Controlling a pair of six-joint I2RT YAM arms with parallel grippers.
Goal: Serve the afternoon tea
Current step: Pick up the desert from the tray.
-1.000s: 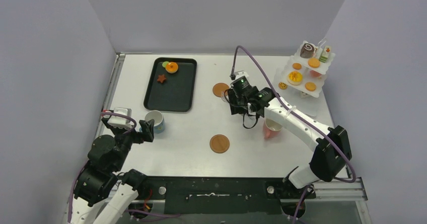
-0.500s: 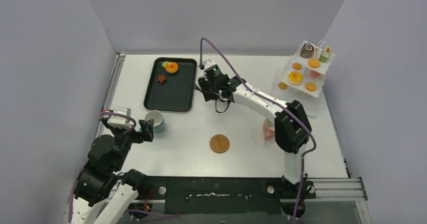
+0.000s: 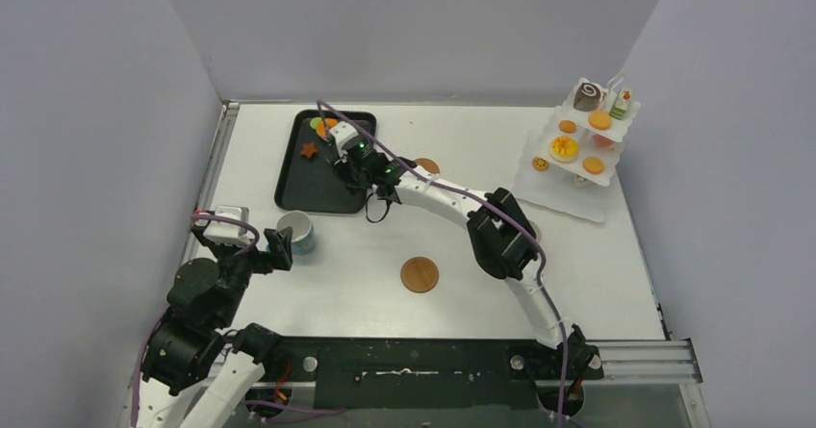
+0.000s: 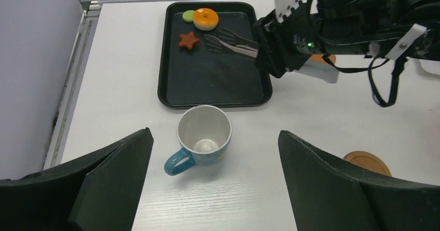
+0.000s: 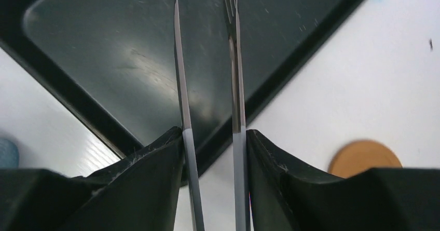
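Note:
My right gripper (image 3: pixel 360 162) (image 5: pixel 212 137) is shut on the long metal tongs (image 5: pixel 234 65), whose two arms stay apart and reach over the black tray (image 3: pixel 318 183) (image 5: pixel 129 59). On the tray's far end lie an orange tart (image 3: pixel 328 127) (image 4: pixel 206 18), a green disc (image 3: pixel 315 121) (image 4: pixel 187 16) and a star cookie (image 3: pixel 308 149) (image 4: pixel 188 40); the tong tips (image 4: pixel 220 39) hover beside them. My left gripper (image 3: pixel 280 248) (image 4: pixel 215 137) is open high above the table, near the upright blue cup (image 3: pixel 297 231) (image 4: pixel 204 136). The pink cup is hidden behind my right arm.
A white tiered stand (image 3: pixel 566 192) at the right holds a chocolate swirl roll (image 3: pixel 587 94), a cake slice (image 3: pixel 621 104), orange tarts and cookies. One brown coaster (image 3: pixel 420 274) (image 4: pixel 367 161) lies mid-table; another (image 3: pixel 427 165) (image 5: pixel 363 158) is by my right arm.
My right arm has swung left from the middle of the table to over the black tray, carrying the tongs. My left arm and the blue cup have not moved.

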